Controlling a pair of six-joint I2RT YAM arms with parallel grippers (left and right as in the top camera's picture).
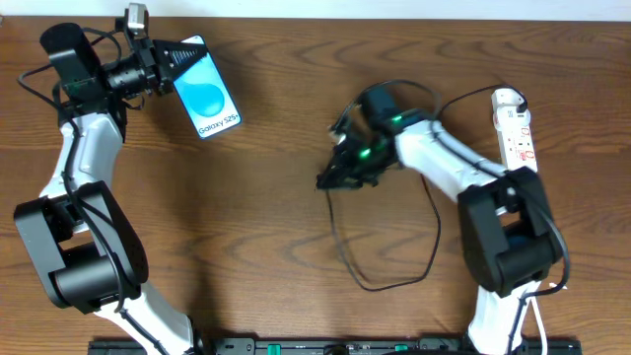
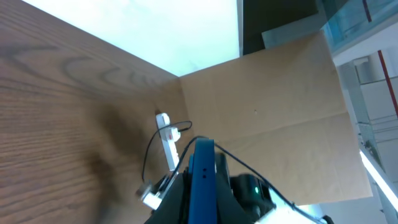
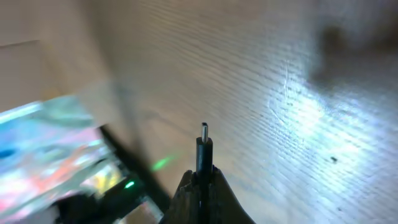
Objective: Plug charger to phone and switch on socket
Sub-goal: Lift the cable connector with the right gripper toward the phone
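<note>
Item 1, phone (image 1: 205, 99): blue screen face up, lettering readable, held aslant near the far left corner of the table (image 1: 266, 247). Its upper corner is clamped in the left claw (image 1: 170, 65). In the left wrist view it shows edge-on as a thin blue strip (image 2: 202, 180) between the dark fingers (image 2: 180, 202). It is lifted off the wood

Item 2, charger (image 1: 394, 281): thin black cable in a wide loop on the table, right of centre, towards the near edge, with a further run arching up past the right arm. Its plug (image 3: 204, 134) stands upright, metal tip bare, out of the right claw (image 3: 203, 177), which is closed tight on the plug body. From overhead, this claw (image 1: 335, 176) sits near the middle of the table, well apart from the phone

Item 3, socket (image 1: 515, 126): white strip with red marks, lying along the right edge near the far right corner, rounded end towards the far edge. It is seen small and distant in the left wrist view (image 2: 166, 140). Neither claw touches it
</note>
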